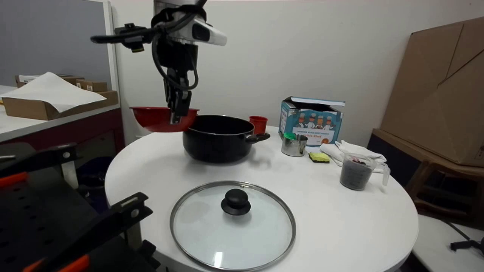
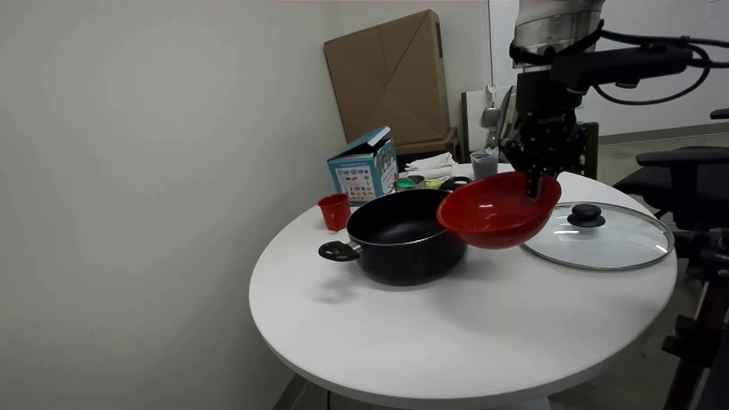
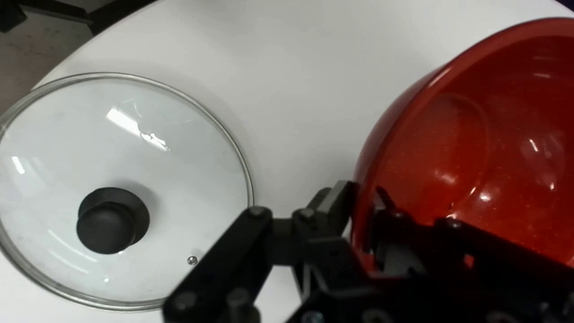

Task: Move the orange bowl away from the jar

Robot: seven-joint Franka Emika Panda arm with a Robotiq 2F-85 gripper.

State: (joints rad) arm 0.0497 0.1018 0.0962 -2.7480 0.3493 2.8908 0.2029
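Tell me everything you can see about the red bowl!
The red bowl is round, shallow, plain and glossy, maybe plastic, with shiny spots inside. It hangs above the white table, tilted a little, beside the black pot. The gripper pinches its rim, one finger inside and one outside. I can't tell whether bowl and pot touch.

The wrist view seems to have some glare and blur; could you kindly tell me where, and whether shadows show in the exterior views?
Wrist view: bright streaks of glare on the glass lid, small highlights inside the orange bowl, the claw dark and blurred; in both exterior views: yes, soft-edged shadows on the white table near the black pot.
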